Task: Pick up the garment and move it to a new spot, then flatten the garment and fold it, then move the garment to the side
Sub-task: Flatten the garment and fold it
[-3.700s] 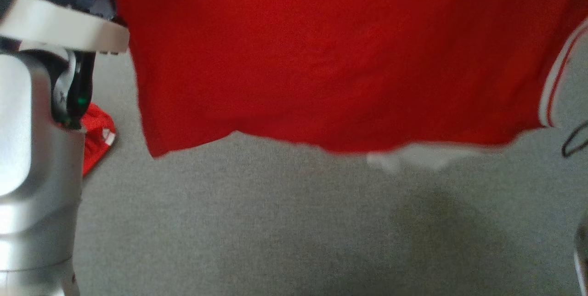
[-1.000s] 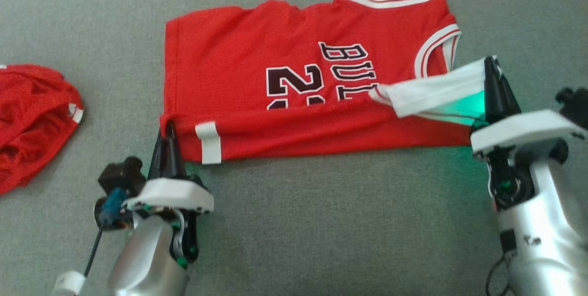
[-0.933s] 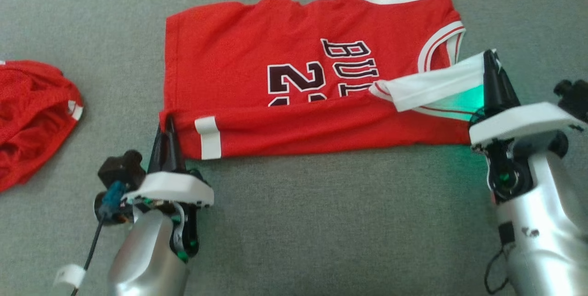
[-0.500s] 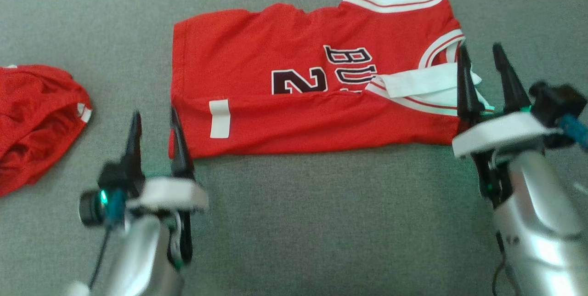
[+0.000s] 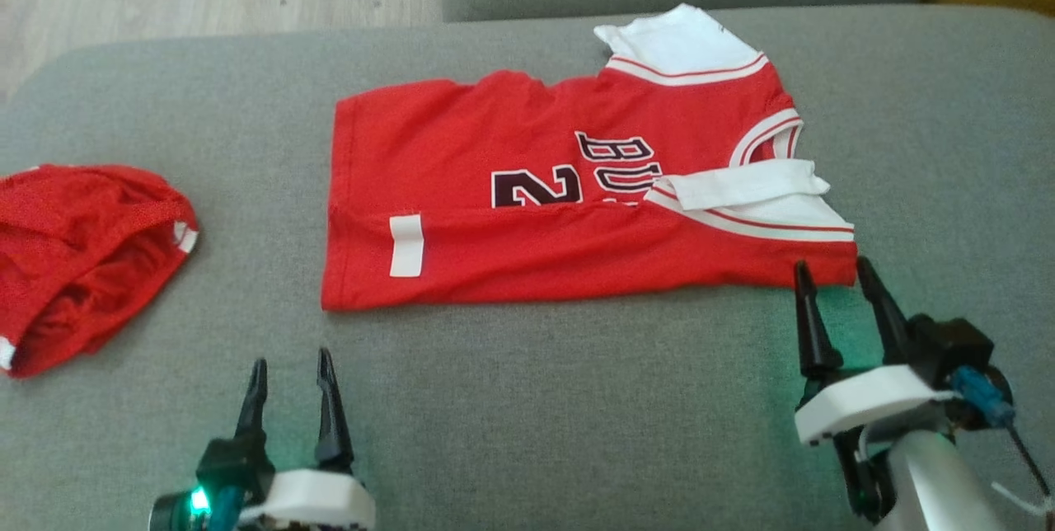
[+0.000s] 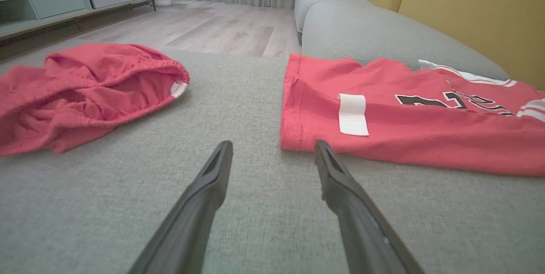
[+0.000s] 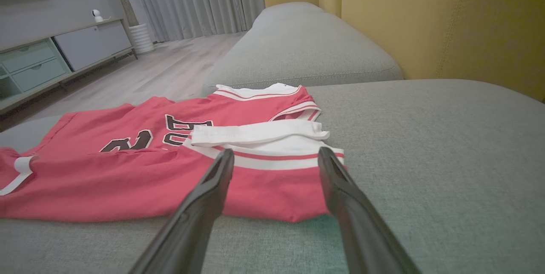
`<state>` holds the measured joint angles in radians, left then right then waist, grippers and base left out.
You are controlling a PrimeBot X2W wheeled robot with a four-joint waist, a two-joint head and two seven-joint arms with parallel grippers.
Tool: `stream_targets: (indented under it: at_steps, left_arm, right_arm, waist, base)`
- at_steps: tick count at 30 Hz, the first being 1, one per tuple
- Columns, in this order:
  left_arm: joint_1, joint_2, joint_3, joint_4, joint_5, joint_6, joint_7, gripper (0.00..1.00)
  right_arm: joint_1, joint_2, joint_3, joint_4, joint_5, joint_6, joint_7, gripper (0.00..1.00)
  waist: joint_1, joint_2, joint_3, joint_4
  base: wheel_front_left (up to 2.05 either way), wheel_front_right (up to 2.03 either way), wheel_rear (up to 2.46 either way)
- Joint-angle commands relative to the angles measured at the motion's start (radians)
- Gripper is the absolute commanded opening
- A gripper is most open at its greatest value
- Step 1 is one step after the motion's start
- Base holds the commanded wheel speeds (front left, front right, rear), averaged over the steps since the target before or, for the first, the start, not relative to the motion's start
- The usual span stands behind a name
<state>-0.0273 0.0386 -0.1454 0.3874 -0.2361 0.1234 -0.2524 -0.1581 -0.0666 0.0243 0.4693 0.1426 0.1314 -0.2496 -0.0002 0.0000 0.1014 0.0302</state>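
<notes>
Because the grey sofa seat is the broadest flat thing here, it serves as the work surface. It lies under the garment, a red jersey with white trim, and runs out past it on every side.

The garment is spread flat, collar end toward the robot's right. Its long edge nearest the robot is turned up over its front and covers the lower half of the black number and letters. I judge that to be a first lengthwise fold, made to narrow the cloth before it is folded across.

Well off the garment's hem end, a second red garment sits in a loose heap, far enough away not to get caught in the work.

The right tool stands at the garment's near collar-end corner, fingers spread wide and holding nothing; whether its tips touch the cloth I cannot tell. The left tool hangs short of the garment's near hem corner, apart from it, likewise wide and empty. Each sits by its own corner, probably so that both ends can be taken together.

A white sleeve band lies doubled back across the garment's collar end. A small white label shows on the folded strip near the hem, which suggests the inside faces up there.
</notes>
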Motion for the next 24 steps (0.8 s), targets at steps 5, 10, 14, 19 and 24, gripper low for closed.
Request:
stream_targets:
  at_steps: [5, 10, 14, 19, 24]
  left_arm:
    - [0.021, 0.012, 0.031, -0.035, 0.013, -0.002, -0.009, 1.0]
    - [0.02, 0.012, 0.028, -0.042, 0.011, -0.005, -0.009, 1.0]
    - [-0.009, 0.012, 0.021, -0.038, 0.002, -0.022, -0.009, 1.0]
    - [-0.102, 0.012, 0.025, -0.004, -0.016, -0.054, -0.009, 1.0]
    - [-0.21, 0.012, 0.05, 0.088, -0.027, -0.075, -0.009, 1.0]
  right_arm:
    - [0.022, 0.014, 0.018, -0.022, -0.007, -0.001, -0.012, 1.0]
    - [0.024, 0.015, 0.024, -0.024, -0.007, -0.001, -0.012, 1.0]
    - [-0.001, 0.016, 0.031, -0.03, -0.005, -0.001, -0.012, 1.0]
    - [-0.043, 0.016, 0.043, -0.04, 0.001, -0.001, -0.012, 1.0]
    - [-0.082, 0.016, 0.054, -0.049, 0.003, -0.001, -0.012, 1.0]
  waist:
    - [0.0002, 0.0, -0.03, 0.004]
    - [0.0002, 0.0, -0.025, -0.001]
    - [0.0002, 0.0, 0.003, -0.008]
    - [0.0002, 0.0, 0.064, -0.014]
    - [0.0002, 0.0, 0.128, -0.025]
  base:
    - [0.0, 0.0, 0.0]
    - [0.0, 0.0, 0.0]
    - [0.0, 0.0, 0.0]
    - [0.0, 0.0, 0.0]
    - [0.0, 0.0, 0.0]
